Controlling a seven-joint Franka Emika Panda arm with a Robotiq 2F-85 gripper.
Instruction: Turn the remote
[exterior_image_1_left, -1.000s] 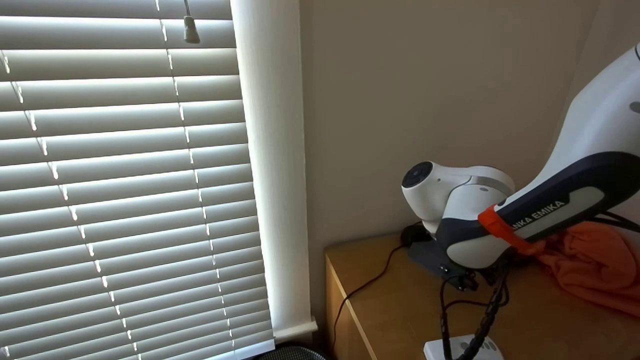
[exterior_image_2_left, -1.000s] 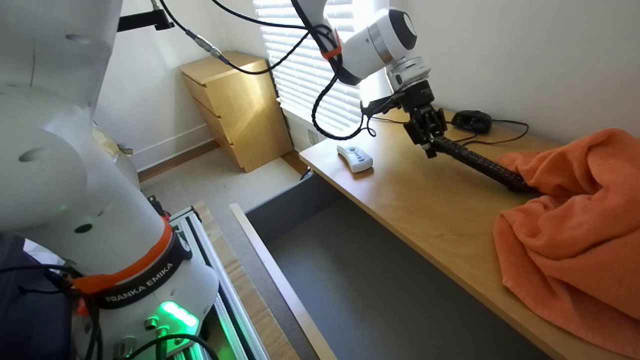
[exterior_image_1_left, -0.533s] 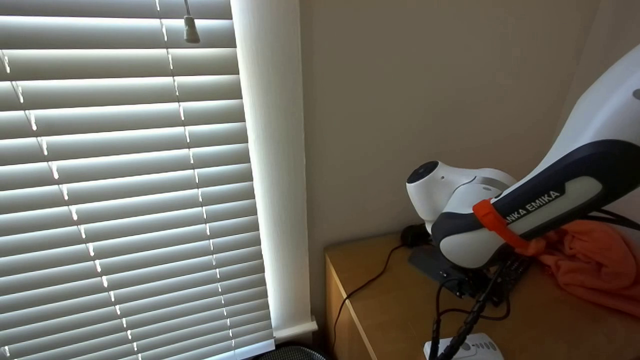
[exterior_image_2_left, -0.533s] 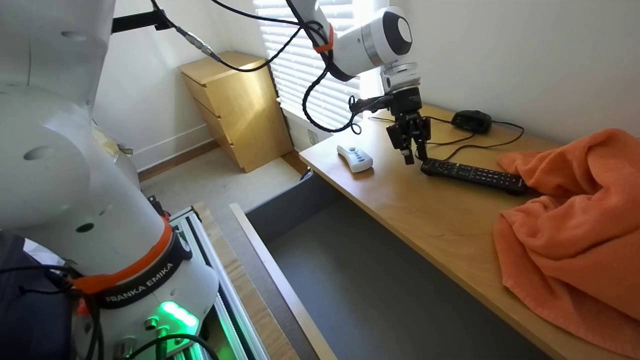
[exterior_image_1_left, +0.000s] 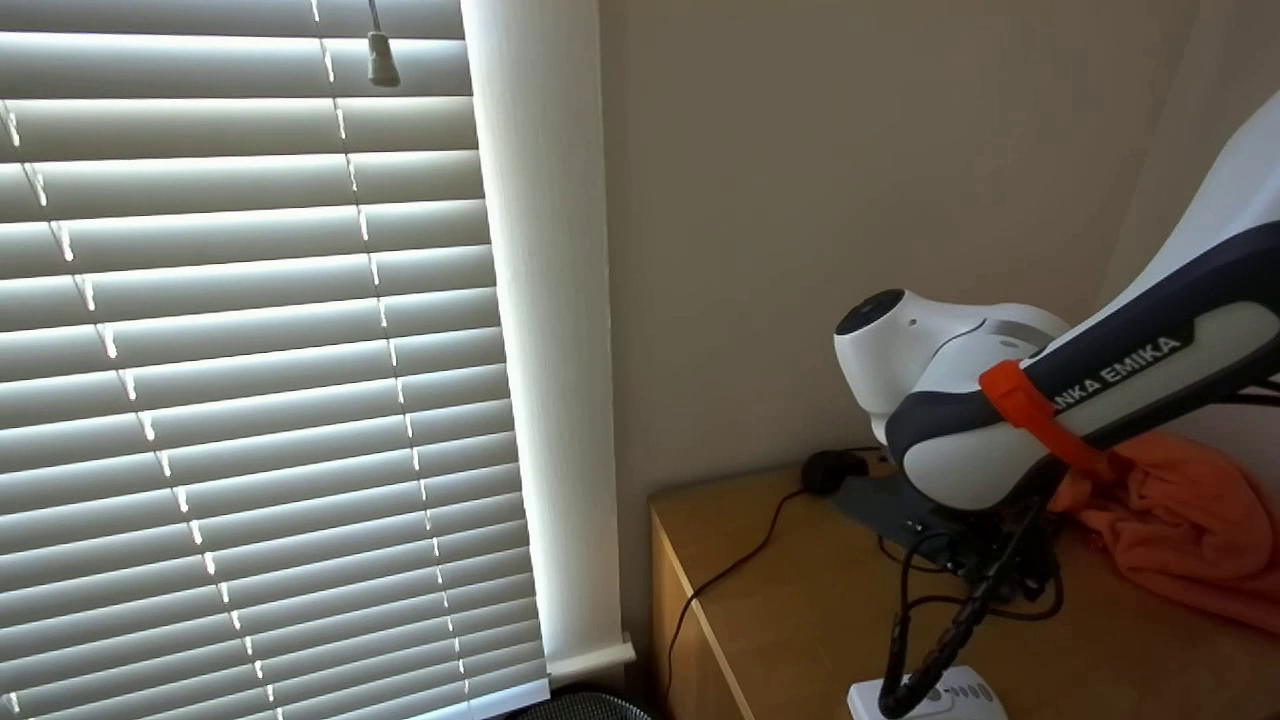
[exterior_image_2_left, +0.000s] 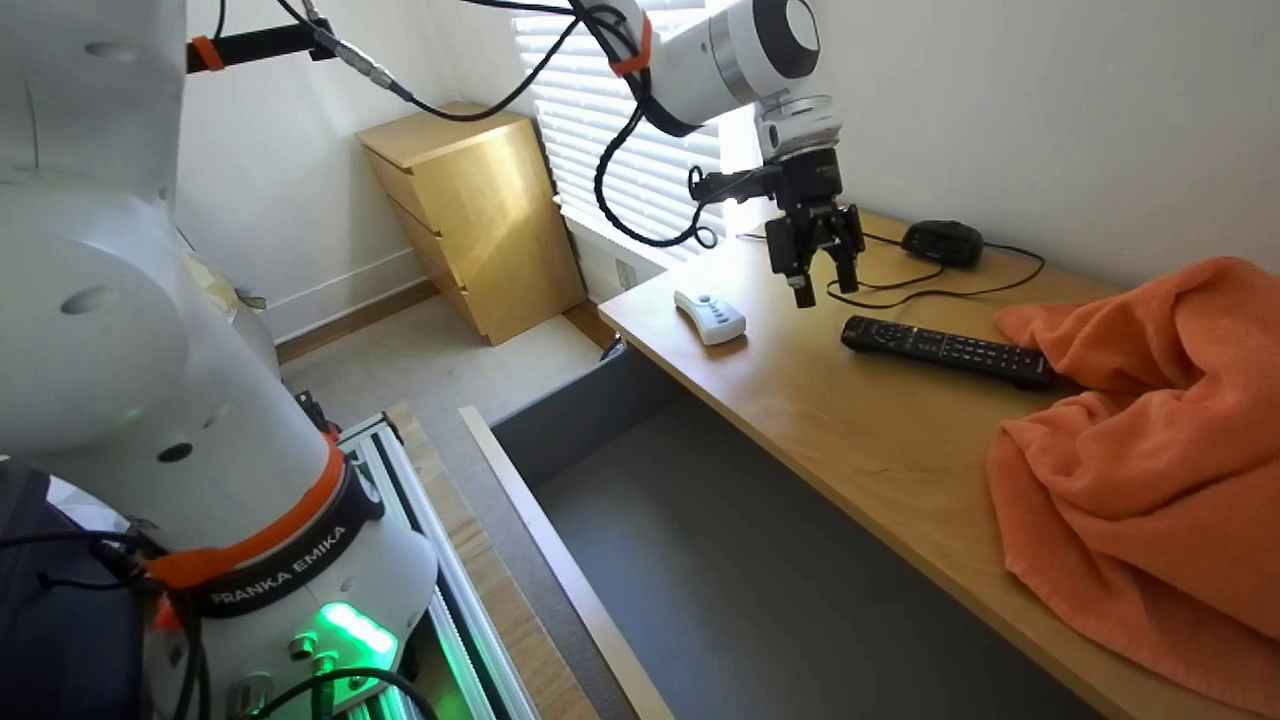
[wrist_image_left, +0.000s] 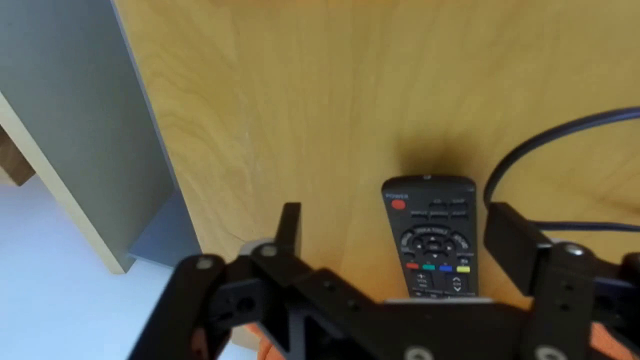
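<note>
Light-brown wooden tabletop (exterior_image_2_left: 850, 430) has the slim black bar-shaped remote (exterior_image_2_left: 945, 352) below my spread black fingers (wrist_image_left: 515, 245), offset toward the crumpled orange cloth (exterior_image_2_left: 1150, 460), long axis roughly square to my closing line.

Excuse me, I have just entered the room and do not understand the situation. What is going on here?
A white robot arm is working with a black remote, which it is meant to turn. Right now its open claw is above the wooden top, near one end of the remote, and grips nothing. The remote lies there face up, its other end by an orange cloth. I cannot tell whether the turning is finished.
</note>
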